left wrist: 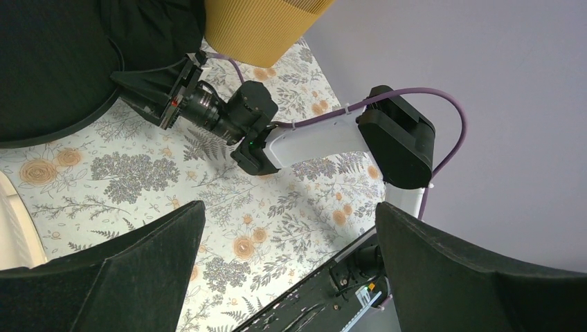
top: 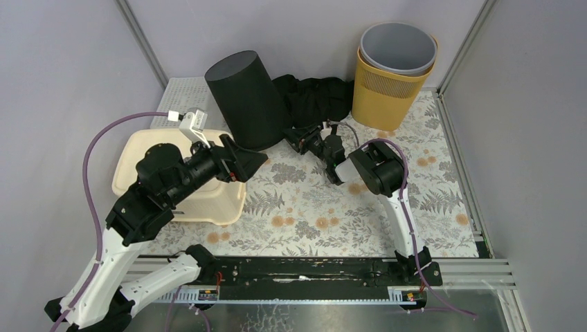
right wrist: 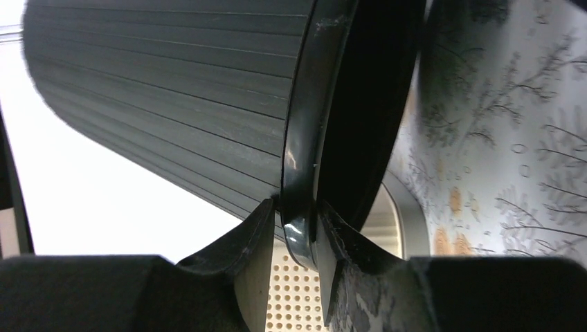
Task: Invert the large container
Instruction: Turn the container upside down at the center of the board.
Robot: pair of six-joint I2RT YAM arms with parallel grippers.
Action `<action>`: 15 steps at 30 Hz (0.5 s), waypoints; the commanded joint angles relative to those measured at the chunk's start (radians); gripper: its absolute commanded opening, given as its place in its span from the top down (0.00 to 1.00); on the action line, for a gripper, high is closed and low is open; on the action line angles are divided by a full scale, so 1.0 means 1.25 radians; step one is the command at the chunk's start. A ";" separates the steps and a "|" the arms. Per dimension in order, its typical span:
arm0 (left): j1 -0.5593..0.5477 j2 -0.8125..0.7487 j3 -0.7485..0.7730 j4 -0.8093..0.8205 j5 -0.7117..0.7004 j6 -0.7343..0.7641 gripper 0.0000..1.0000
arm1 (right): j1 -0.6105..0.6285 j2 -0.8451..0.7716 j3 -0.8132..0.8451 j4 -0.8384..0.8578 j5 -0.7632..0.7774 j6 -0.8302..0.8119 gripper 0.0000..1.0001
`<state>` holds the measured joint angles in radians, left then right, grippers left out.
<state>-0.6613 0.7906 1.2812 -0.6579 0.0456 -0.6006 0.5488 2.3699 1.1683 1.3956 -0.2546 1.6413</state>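
pale grey walls (top: 62,69) framed by aluminium posts (top: 143,41) close in my fern-and-flower tablecloth (top: 332,207), with a white perforated board (top: 181,93) at its back left corner.

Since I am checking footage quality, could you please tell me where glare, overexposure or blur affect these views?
Right wrist: the backdrop beside the black container is blown out to white, and a glint sits on its glossy rim. Left wrist: the left tool is dark with little detail in the foreground, the floral tablecloth sharp. Top external: even light, no harsh glare.
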 commanded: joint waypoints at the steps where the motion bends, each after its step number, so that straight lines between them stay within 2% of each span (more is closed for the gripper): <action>1: -0.005 -0.006 -0.006 0.050 0.014 -0.005 0.00 | 0.005 -0.020 0.002 -0.052 -0.026 -0.033 0.66; 15: -0.005 -0.013 -0.021 0.054 0.017 -0.005 0.00 | 0.013 -0.002 0.024 -0.110 -0.053 -0.044 0.64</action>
<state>-0.6613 0.7818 1.2633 -0.6476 0.0566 -0.6010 0.5518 2.3711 1.1675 1.2560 -0.3016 1.6093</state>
